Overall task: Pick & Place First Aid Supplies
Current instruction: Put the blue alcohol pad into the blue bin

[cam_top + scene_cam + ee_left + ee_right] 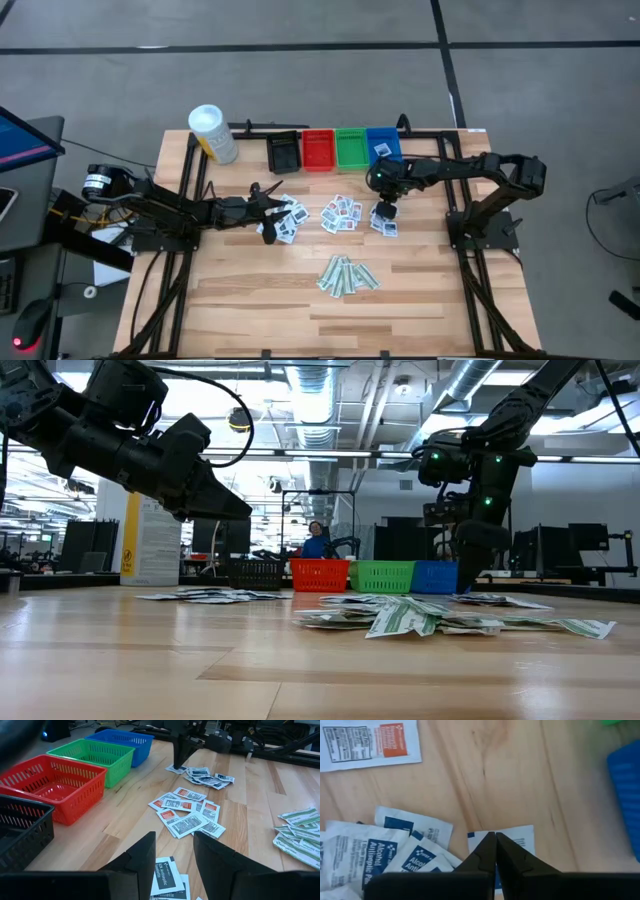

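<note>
Blue-print packets (384, 222) lie in a small pile toward the right part of the table, just in front of the blue bin (384, 146). My right gripper (495, 851) is down on that pile, jaws pressed fully together. In the right wrist view their tips meet over the edge of one blue-print packet (517, 840) that sits apart from the rest of the pile (380, 847). I can't tell if paper is actually pinched between them.

Red-print packets (342, 215) are scattered near the table's middle, in front of the red bin (318, 150) and green bin (351, 148). One more packet (382, 150) is lying inside the blue bin.

Dark-print packets (287, 220) sit left of the middle. My left gripper (172, 855) hovers well above them, jaws partly open, nothing in them. In the left wrist view one dark-print packet (165, 875) shows right between the two fingers.

Pale-green strips (346, 275) are heaped nearer the front edge, around the middle, well clear of both grippers.

Black bin (284, 152) is leftmost in the bin row along the back edge. White canister (213, 133) stands near the back left corner. In the low view a person (316, 542) is visible far behind the bins.
</note>
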Controlling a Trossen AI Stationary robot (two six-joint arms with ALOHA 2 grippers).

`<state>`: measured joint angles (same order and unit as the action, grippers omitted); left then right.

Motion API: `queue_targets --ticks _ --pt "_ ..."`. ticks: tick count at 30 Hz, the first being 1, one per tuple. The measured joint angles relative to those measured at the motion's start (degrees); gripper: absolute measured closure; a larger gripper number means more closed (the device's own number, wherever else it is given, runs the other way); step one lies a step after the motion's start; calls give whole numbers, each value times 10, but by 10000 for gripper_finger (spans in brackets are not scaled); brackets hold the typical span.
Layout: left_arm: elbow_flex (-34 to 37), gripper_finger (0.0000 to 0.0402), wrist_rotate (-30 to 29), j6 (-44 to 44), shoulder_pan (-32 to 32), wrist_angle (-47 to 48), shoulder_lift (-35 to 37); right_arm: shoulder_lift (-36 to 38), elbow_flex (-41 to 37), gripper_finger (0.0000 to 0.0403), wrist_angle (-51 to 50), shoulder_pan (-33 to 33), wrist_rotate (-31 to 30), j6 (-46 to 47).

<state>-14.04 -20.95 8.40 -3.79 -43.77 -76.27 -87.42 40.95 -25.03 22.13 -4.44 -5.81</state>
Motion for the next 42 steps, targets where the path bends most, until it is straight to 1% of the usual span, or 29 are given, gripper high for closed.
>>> queue_targets --ticks 7,14,18,25,29,35,38,42 --pt "0 268 0 0 0 0 0 4 0 361 -2 15 -19 40" --pt "0 268 0 0 0 0 0 16 0 314 -36 47 -14 78" --pt "0 268 0 0 0 0 0 17 0 278 -52 57 -3 89" --pt "0 268 0 0 0 0 0 17 0 202 -60 62 -1 100" --pt "0 268 0 0 0 0 0 17 0 172 -63 62 -1 104" --pt "0 268 0 0 0 0 0 17 0 166 -63 62 1 110" --pt "0 268 0 0 0 0 0 17 0 174 -62 66 4 118" --pt "0 268 0 0 0 0 0 8 0 188 -58 81 29 119"
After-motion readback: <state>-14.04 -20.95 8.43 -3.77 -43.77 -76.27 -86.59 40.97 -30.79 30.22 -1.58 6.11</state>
